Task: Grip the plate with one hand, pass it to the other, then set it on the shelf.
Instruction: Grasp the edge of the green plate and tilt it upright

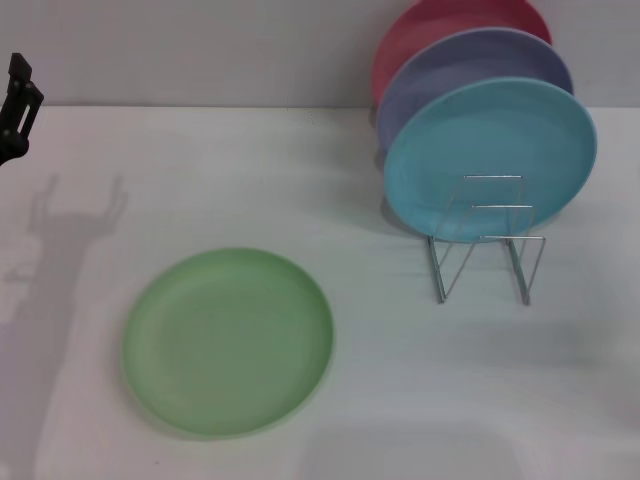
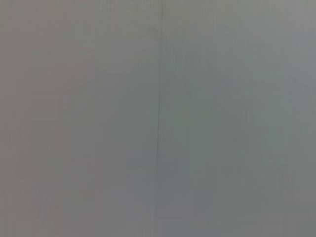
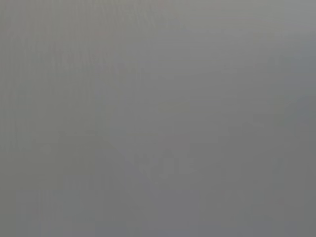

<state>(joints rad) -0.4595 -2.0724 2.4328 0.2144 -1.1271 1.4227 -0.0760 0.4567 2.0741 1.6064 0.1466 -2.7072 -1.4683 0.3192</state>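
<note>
The light-green plate (image 1: 228,342) lies flat on the white table (image 1: 200,170), left of centre and near the front, with nothing touching it. The wire shelf (image 1: 484,262) stands to its right, and its two front loops hold nothing. A black part of my left gripper (image 1: 17,105) shows at the far left edge of the head view, well above and behind the plate. My right gripper is out of view. Both wrist views show only a plain grey surface.
A light-blue plate (image 1: 490,155), a lavender plate (image 1: 470,70) and a pink plate (image 1: 440,25) stand upright in the back of the shelf, one behind the other. A grey wall (image 1: 200,50) rises behind the table. The gripper's shadow (image 1: 70,220) falls on the left of the table.
</note>
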